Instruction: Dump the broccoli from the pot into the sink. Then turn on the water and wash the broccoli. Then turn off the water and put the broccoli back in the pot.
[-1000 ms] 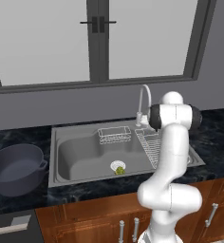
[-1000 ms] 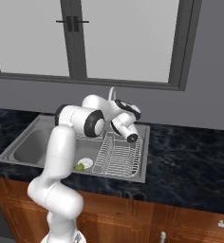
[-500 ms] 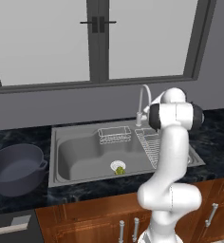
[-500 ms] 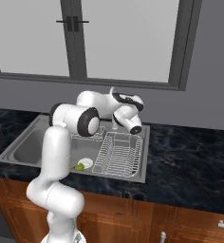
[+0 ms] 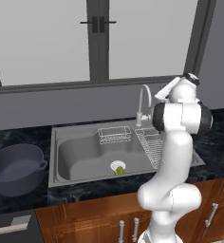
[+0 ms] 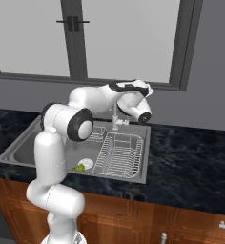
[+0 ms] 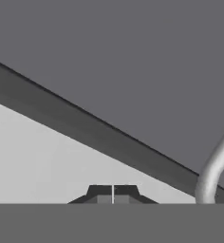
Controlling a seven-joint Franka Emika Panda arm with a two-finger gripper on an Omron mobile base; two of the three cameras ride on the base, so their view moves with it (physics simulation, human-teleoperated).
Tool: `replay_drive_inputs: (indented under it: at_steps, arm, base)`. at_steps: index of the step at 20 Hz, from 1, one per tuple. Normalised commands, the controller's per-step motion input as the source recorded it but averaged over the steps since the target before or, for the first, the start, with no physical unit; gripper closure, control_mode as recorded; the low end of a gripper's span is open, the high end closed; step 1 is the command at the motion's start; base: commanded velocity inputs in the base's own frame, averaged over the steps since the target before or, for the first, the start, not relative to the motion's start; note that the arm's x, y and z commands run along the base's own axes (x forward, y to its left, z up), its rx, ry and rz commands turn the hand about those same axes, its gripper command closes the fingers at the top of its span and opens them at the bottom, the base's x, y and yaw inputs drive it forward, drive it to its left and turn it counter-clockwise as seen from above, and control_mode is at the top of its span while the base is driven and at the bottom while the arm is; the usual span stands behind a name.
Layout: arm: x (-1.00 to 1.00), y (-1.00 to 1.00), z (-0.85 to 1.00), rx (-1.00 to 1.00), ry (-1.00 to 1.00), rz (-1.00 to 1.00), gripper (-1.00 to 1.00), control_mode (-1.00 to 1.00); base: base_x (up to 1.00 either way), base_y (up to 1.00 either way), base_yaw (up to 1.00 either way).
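Gripper [image 7: 113, 194] jaws fully closed, holding nothing, raised beside the chrome faucet [image 5: 143, 102]. Broccoli [image 5: 119, 170] lies at the sink [image 5: 76, 152] drain. Pot [image 5: 16, 168] stands on the counter, left.

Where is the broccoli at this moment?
The broccoli lies on the floor of the sink, beside the white-rimmed drain; in the right base view it shows near the basin's front, left of the wire rack.

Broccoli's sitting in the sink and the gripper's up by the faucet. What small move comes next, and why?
Probably ease the closed gripper back and to the right, away from the thin chrome gooseneck faucet. The small yellow-green broccoli floret already lies by the drain of the grey steel sink, the dark blue-grey pot stands empty on the counter, and no water is running, so washing looks next.
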Motion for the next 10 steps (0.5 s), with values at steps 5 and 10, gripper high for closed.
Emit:
replay_drive_inputs:
  at_steps: [5,10]
  arm:
    - [-0.87,-0.90,0.40,0.01,-0.04,0.00,1.00,-1.00]
    - [-1.00,0.17,0.01,-0.15,-0.13,0.00,-1.00,-1.00]
  base:
    - [0.00,0.00,0.00]
    - [0.00,0.00,0.00]
